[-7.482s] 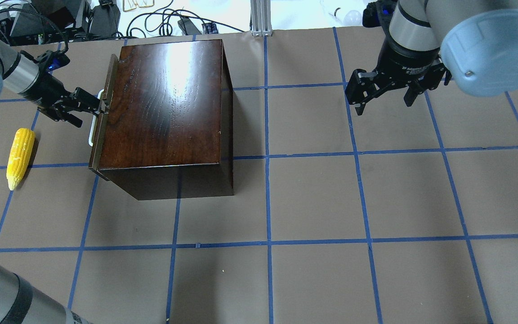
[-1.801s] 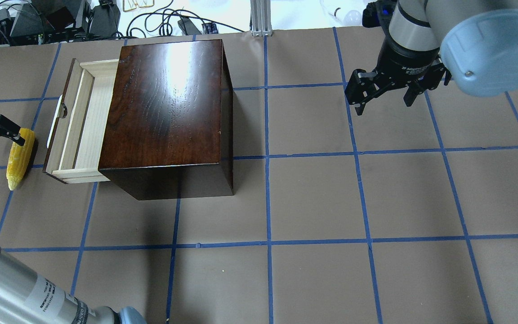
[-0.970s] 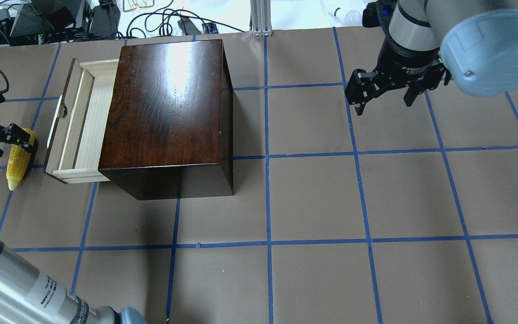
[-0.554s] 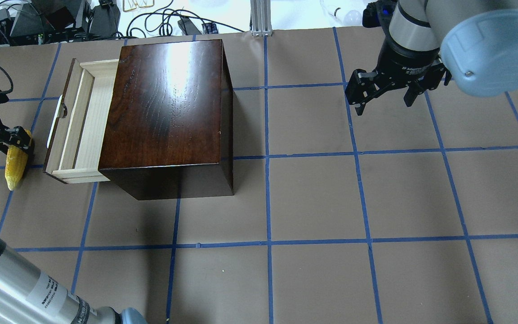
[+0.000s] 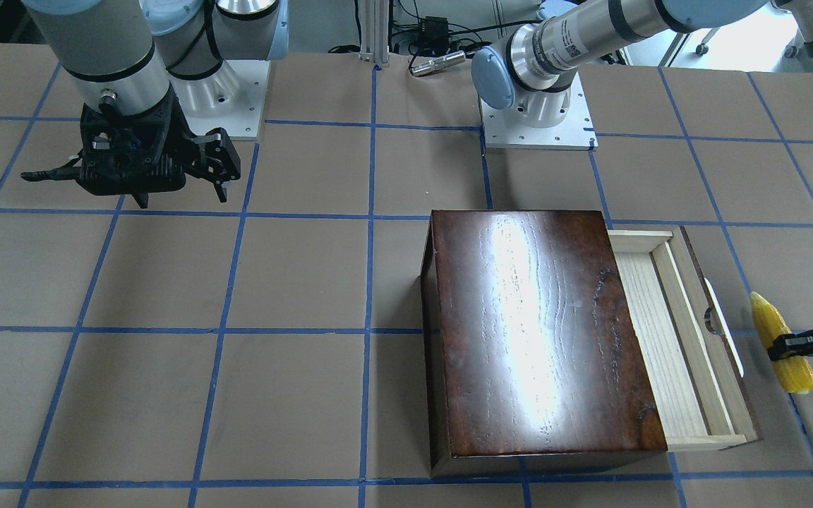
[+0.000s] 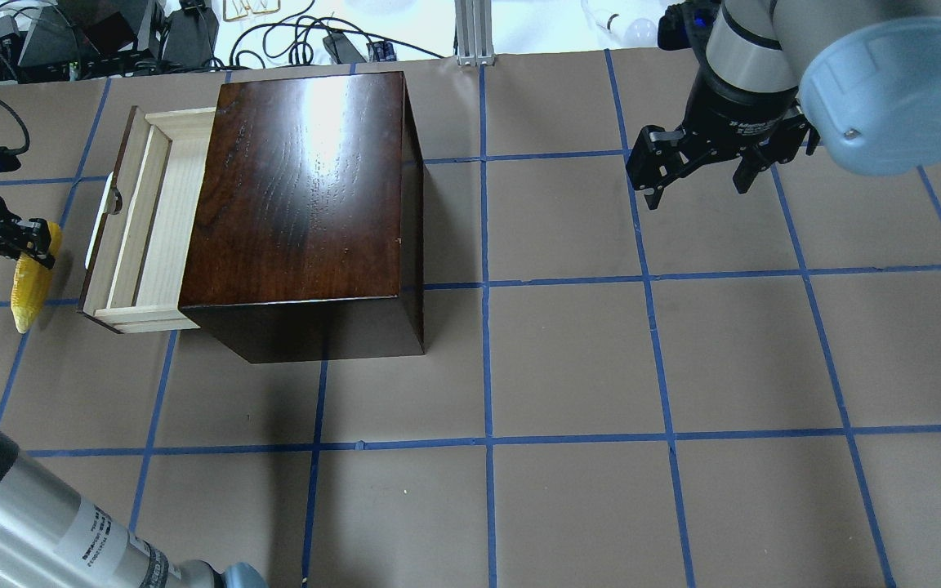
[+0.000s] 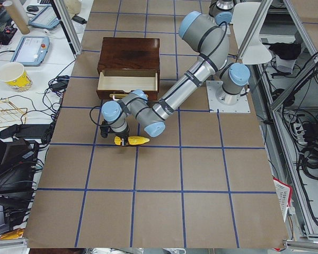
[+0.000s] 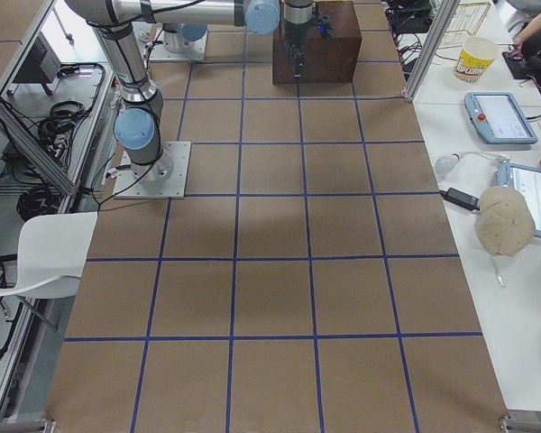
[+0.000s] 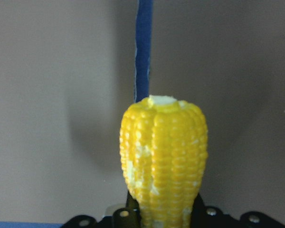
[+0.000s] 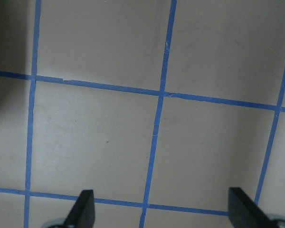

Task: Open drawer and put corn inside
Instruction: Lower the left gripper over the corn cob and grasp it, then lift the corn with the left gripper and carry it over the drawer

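The drawer (image 6: 162, 220) is pulled partway out of the dark wooden box (image 6: 307, 188) toward the robot's left side, exposing its pale wood floor; its white handle (image 6: 95, 237) faces the left arm. The corn (image 6: 26, 292) is outside the drawer, just beside the drawer front and apart from it, lying roughly parallel to the front panel with its pointed end toward the robot. The left gripper (image 6: 29, 245) is closed across the thick end of the corn; the wrist view shows the cob seated between the jaws. Whether the cob rests on the table (image 6: 568, 359) cannot be told. The right gripper (image 6: 699, 188) hangs well apart from the box with its jaws spread wide, holding nothing.
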{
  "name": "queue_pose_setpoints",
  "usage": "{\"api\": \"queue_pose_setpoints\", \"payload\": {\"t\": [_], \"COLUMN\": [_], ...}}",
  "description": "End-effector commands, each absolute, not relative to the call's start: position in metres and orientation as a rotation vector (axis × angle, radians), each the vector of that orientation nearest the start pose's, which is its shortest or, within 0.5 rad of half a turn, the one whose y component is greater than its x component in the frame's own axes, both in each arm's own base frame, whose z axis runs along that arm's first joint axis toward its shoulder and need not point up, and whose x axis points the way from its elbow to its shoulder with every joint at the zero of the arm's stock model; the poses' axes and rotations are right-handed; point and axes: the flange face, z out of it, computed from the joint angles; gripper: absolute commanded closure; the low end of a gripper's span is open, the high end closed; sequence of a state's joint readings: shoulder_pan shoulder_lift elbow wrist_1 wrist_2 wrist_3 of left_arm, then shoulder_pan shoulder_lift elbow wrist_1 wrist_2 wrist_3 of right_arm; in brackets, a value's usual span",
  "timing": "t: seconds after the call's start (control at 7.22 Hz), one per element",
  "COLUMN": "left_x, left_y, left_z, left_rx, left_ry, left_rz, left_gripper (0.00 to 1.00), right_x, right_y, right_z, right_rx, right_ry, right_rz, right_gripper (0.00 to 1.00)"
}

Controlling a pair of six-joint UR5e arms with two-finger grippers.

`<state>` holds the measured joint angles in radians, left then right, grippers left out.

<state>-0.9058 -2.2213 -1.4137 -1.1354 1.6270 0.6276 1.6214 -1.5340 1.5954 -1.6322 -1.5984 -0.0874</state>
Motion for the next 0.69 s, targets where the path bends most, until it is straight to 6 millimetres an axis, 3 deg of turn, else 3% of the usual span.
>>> {"api": "queue_pose_setpoints", "payload": {"t": [0.0, 0.28, 0.55], "left_x": [0.318, 0.297, 0.261], "left_y": [-0.638, -0.649, -0.66], "left_z": [0.251, 0.308, 0.394], "left_rx": [-0.009, 0.105, 0.178], "left_ry": [3.104, 3.079, 3.074], "left_rz": [0.07, 0.037, 0.028], "left_gripper": [1.0, 1.0, 1.0], "right_x": [0.156, 0.156, 0.156], "right_y": [-0.5, -0.499, -0.5], "right_z": [0.464, 0.463, 0.464], "right_rx": [-0.219, -0.219, -0.219], "right_ry": [3.162, 3.162, 3.162], "right_rz": [0.001, 0.003, -0.002], "right_gripper": [0.0, 0.0, 0.0]}}
